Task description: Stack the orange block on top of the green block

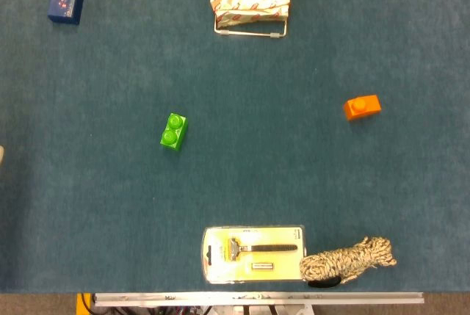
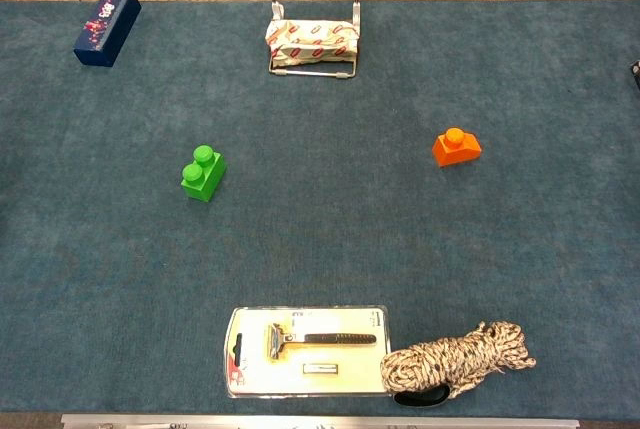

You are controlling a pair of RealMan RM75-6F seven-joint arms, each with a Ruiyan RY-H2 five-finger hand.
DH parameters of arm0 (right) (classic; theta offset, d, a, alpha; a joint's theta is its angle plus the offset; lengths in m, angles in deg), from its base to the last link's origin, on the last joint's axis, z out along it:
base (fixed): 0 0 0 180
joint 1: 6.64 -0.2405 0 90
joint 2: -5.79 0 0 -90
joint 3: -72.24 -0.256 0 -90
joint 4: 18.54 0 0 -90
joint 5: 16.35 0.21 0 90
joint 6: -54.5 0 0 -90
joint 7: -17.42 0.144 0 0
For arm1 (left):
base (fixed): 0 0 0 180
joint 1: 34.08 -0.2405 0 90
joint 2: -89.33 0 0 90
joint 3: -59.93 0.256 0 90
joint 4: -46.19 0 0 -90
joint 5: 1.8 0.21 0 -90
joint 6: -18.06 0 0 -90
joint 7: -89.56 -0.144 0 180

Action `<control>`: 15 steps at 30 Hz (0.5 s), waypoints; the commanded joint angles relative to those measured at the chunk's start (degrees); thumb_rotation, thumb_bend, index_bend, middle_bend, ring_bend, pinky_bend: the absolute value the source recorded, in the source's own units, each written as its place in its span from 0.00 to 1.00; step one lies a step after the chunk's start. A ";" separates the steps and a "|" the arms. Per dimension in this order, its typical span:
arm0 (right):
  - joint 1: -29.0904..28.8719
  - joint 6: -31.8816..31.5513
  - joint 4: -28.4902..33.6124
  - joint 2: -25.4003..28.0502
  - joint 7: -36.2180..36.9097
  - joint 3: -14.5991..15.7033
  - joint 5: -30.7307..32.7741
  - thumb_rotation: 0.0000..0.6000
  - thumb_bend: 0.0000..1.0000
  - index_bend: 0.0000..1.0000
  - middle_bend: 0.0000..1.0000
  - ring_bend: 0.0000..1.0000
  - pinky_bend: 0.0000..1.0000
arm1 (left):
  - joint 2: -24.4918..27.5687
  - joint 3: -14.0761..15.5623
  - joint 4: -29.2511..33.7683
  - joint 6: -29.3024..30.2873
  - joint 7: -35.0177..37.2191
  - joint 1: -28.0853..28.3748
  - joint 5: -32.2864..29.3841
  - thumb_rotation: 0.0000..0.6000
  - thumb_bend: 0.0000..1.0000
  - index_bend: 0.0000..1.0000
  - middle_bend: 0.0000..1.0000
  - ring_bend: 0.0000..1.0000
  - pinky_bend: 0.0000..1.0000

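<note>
Orange block and green block well apart on the desk; stacking not begun.
The orange block lies toward the right edge, the green toward the left, both untouched on the blue felt. Neither hand shows in either view, so finger state cannot be told. All steps remain: grasp the orange block, carry it across, seat it on the green one's studs.

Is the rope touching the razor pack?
Touching. In the chest view the rope overlaps the right edge of the razor pack, with no gap between them.
</note>
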 commanded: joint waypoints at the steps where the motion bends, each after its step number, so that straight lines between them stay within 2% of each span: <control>1: -0.21 0.19 0.12 -0.04 -0.46 -0.07 -0.02 1.00 0.25 0.27 0.32 0.15 0.34 | -0.03 0.08 0.03 0.24 0.06 -0.18 0.01 1.00 0.26 0.36 0.16 0.11 0.32; 9: -0.61 0.57 0.56 0.55 0.46 -0.42 0.36 1.00 0.25 0.27 0.32 0.15 0.34 | -0.82 0.09 0.06 1.46 -0.45 -0.66 0.26 1.00 0.26 0.35 0.16 0.11 0.32; 15: -0.07 -0.87 0.66 0.97 1.31 -0.52 0.08 1.00 0.25 0.27 0.32 0.15 0.34 | -2.57 1.48 -0.02 2.91 1.36 -0.10 5.86 1.00 0.26 0.24 0.14 0.11 0.31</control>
